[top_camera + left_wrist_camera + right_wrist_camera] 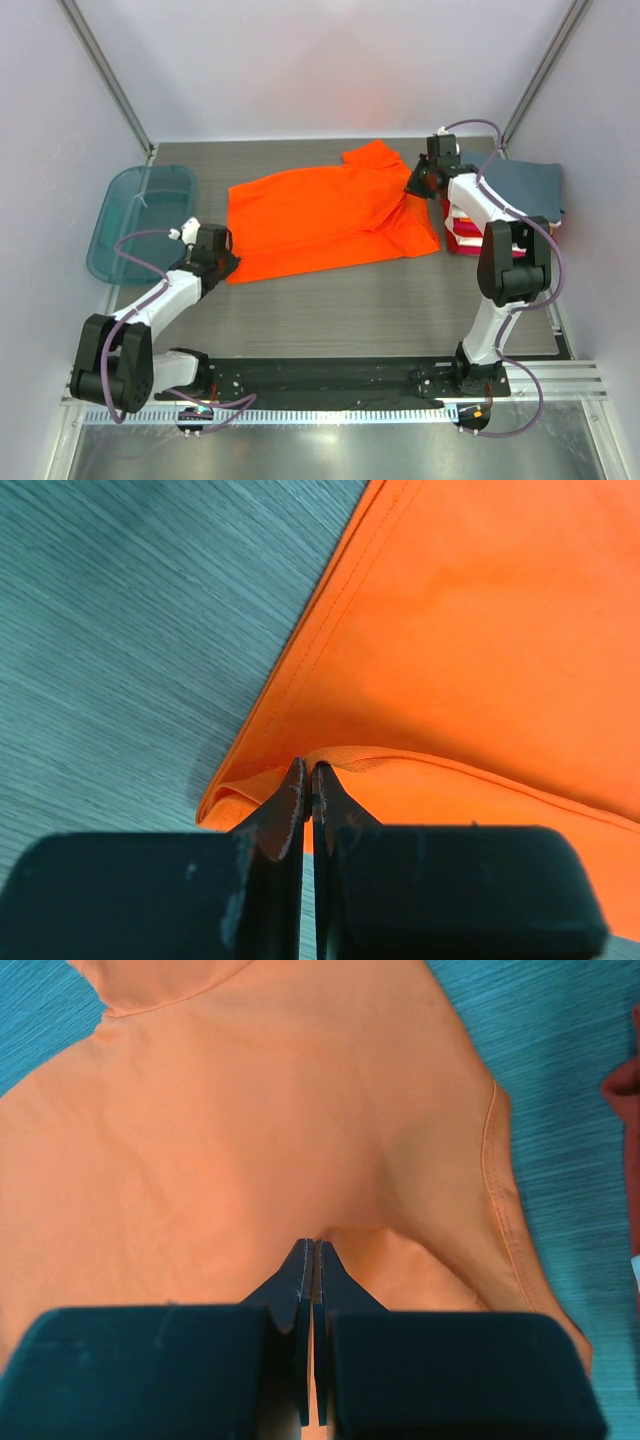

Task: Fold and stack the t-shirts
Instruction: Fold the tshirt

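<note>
A bright orange t-shirt (pixel 320 215) lies spread across the middle of the table. My left gripper (pixel 228 264) is shut on its near left hem corner, with cloth pinched between the tips in the left wrist view (pixel 310 770). My right gripper (pixel 412 186) is shut on a fold of the shirt near its right sleeve, as the right wrist view (pixel 315 1245) shows. A stack of folded t-shirts (pixel 500 205) stands at the right, slate blue-grey on top, with white, orange and crimson layers below.
A translucent teal plastic tub (pixel 140 220) sits at the left edge of the table. Grey walls close in the sides and back. The arm bases stand on a black rail (pixel 330 380) at the near edge.
</note>
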Controlling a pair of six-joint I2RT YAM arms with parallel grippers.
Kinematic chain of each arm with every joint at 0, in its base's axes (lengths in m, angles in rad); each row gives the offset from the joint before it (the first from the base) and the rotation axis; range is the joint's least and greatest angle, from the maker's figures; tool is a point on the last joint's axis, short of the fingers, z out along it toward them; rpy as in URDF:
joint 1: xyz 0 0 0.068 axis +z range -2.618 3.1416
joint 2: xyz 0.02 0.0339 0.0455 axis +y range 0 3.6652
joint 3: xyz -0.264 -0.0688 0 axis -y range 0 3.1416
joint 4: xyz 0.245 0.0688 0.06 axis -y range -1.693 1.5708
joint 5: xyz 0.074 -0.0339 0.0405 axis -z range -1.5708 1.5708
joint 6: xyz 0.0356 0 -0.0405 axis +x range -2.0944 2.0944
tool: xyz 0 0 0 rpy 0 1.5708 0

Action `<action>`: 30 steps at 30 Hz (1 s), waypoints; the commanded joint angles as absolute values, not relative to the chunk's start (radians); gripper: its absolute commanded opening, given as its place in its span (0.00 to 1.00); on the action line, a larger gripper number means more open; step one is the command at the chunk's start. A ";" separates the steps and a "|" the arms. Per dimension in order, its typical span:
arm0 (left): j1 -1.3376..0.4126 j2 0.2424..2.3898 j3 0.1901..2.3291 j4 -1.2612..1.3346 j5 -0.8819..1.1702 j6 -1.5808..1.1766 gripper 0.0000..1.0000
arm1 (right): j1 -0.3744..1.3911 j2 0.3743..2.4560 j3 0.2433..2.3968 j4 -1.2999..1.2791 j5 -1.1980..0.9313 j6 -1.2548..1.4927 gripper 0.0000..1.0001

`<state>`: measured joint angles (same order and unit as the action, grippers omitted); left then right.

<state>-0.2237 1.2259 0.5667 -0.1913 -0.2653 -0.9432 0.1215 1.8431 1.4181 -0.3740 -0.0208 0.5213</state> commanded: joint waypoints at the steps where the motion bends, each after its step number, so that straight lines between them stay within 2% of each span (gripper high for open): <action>1: -0.215 1.242 0.604 -0.153 -0.272 -0.942 0.00 | 0.117 1.856 1.473 -0.353 -0.018 0.518 0.01; 19: -0.195 1.183 0.595 -0.138 -0.290 -0.963 0.00 | 0.101 1.861 1.491 -0.351 -0.006 0.528 0.01; 30: -0.190 1.252 0.640 -0.133 -0.275 -0.962 0.00 | 0.097 1.876 1.511 -0.354 -0.015 0.535 0.01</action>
<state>-0.2005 1.2301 0.5964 -0.1707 -0.2615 -0.9619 0.1005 1.8793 1.4551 -0.3748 -0.0174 0.5259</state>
